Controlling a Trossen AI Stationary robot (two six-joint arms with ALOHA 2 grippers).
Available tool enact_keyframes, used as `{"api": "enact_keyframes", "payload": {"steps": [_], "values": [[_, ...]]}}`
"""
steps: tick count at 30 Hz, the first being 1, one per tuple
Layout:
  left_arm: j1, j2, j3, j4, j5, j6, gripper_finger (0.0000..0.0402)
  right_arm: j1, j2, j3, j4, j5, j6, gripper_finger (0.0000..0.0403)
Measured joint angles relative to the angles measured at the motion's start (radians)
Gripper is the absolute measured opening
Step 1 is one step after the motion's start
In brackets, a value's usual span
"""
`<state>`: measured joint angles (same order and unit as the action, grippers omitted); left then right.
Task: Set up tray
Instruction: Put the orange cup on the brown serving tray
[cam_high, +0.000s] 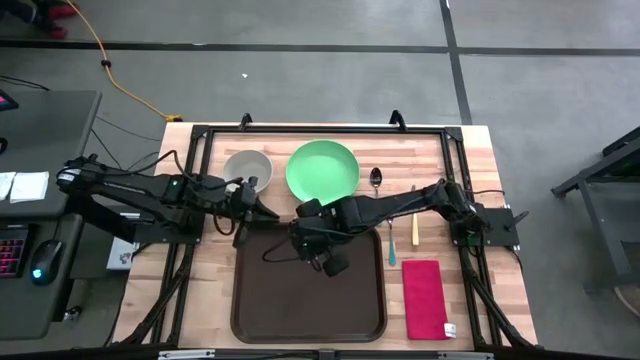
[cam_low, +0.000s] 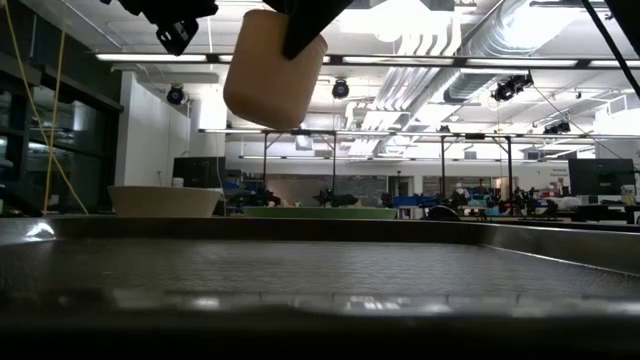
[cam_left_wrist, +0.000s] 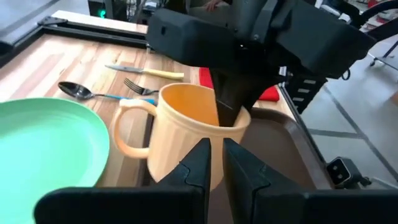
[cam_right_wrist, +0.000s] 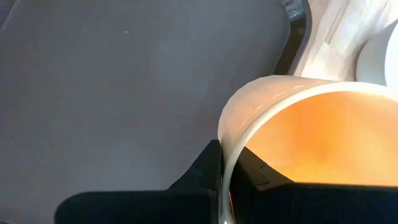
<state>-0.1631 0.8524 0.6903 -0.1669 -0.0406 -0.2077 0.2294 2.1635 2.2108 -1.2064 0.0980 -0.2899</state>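
**Mug held over the tray, pinched by its rim**

Going left to right in the overhead view: the left gripper (cam_high: 262, 208) waits near the tray's far left corner, just in front of the grey bowl (cam_high: 247, 169), its fingers (cam_left_wrist: 198, 163) set to a narrow gap with nothing between them. Beside the bowl lies the green plate (cam_high: 322, 169). In front of it the right gripper (cam_high: 312, 232) is clamped on the wall of a pale orange mug (cam_left_wrist: 186, 134), one finger inside and one outside the rim, and carries it clear above the tray (cam_high: 260, 320). The low view shows the mug (cam_low: 273, 68) hanging well above the tray floor. Further right lie the spoon (cam_high: 376, 179), fork (cam_high: 391, 245), knife (cam_high: 414, 222) and red napkin (cam_high: 424, 297) on the bare wood.

The tray sits at the near middle of the table, empty. It looks stiff, fairly light and flat, with a textured floor that should keep things from sliding; its raised rim is the only place to take hold. The mug looks rigid, smooth and probably breakable. A rim pinch can let it swing, so it wants a slow, level descent.
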Motion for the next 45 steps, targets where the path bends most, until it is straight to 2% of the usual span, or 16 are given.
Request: {"api": "enact_keyframes", "payload": {"steps": [5,19,25,36,45], "values": [[0.0,0.012,0.0,-0.016,-0.011,0.092,0.0074,0.019,0.0,0.0,0.003,-0.011,-0.091,0.0],[0.0,0.011,0.0,-0.1,-0.033,0.134,0.0074,0.026,0.0,0.0,-0.059,-0.076,-0.342,0.0],[0.0,0.018,0.0,-0.106,-0.033,0.208,0.0074,0.044,0.0,0.0,-0.06,-0.086,-0.48,0.0],[0.0,0.108,0.002,-0.089,-0.033,0.384,0.0074,0.048,0.0,0.0,-0.06,-0.084,-0.505,0.0],[0.0,0.175,0.001,-0.051,-0.026,0.39,0.0074,0.048,0.0,0.0,-0.06,-0.097,-0.513,0.0]]}}
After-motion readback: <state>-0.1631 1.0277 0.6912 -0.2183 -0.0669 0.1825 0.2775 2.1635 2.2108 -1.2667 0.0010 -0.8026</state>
